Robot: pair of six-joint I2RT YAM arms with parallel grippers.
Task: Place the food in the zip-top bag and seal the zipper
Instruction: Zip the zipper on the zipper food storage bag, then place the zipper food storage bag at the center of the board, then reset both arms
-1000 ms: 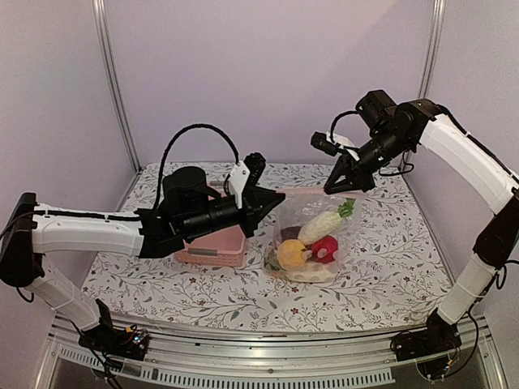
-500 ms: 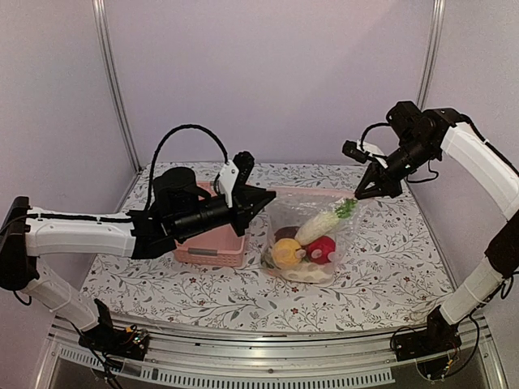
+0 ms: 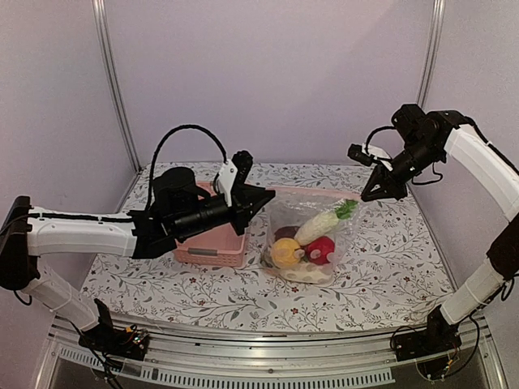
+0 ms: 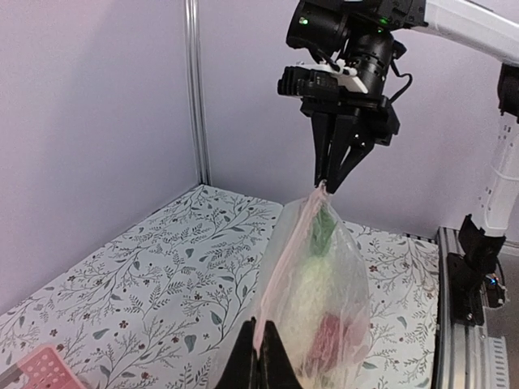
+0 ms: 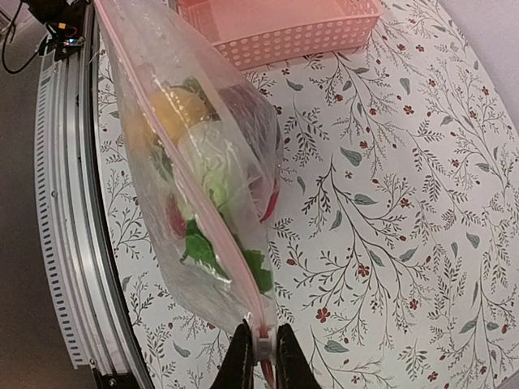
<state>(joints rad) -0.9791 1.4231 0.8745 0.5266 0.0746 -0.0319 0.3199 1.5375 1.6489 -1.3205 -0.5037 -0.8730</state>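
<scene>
The left fingers are closed on one end of the zipper and the right fingers pinch its other end, so the zip-top bag hangs stretched between them, at 3 o'clock from the pink basket, its bottom seemingly on the worktop. The film is thin, soft, probably slippery; the food inside weighs it down, so I judge the stiffer zipper strip the safest hold.

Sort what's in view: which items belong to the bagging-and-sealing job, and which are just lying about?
Belongs to the job: zip-top bag, zipper, white radish, yellow fruit, red fruit, dark purple piece (food all inside the bag), left pincer and right pincer, each pinching one end of the bag's mouth.

Just lying about: pink basket, floral tablecloth.
</scene>
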